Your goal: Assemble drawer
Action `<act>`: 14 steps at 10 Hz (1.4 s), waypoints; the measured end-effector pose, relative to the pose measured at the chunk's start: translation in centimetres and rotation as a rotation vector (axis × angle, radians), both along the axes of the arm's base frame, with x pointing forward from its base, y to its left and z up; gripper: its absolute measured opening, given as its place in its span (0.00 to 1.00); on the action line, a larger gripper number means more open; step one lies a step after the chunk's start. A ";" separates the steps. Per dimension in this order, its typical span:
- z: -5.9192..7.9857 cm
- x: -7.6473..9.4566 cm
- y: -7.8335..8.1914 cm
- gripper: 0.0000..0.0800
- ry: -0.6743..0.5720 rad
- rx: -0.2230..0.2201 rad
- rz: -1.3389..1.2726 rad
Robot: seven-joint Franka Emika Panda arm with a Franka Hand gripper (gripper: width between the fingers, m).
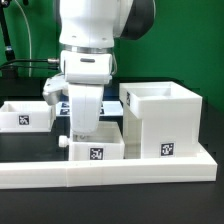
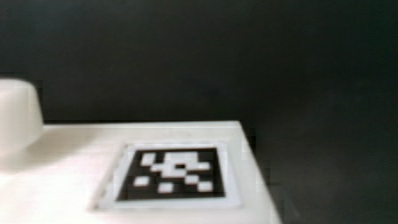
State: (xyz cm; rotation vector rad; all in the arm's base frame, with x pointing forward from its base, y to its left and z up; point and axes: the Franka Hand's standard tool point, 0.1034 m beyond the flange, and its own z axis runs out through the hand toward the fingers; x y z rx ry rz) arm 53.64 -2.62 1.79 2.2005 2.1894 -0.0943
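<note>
Housing one, trays two: side tray, front tray below pincer, whose opening I cannot tell.

1 tall housing. 2 trays: 1 tray at the exterior view's left, 1 tray in the middle. Several tags, at least 1 per part. 1 knob. 1 low wall. 1 arm.

A: Where's the gripper?
B: Low over the knobbed tray in the middle (its jaws can't be made out).
A: And the rest?
B: Tall housing just beside that tray on the exterior view's right, second tray apart on that view's left, border wall in front.
</note>
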 end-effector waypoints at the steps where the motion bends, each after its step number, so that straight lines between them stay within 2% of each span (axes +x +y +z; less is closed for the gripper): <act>1: 0.1 0.4 0.3 0.05 -0.004 0.001 0.012; 5: 0.0 0.3 0.4 0.05 -0.003 0.002 0.011; 8: -0.2 0.6 2.1 0.05 -0.002 0.013 0.024; 14: -0.4 0.5 2.4 0.05 -0.001 0.015 0.010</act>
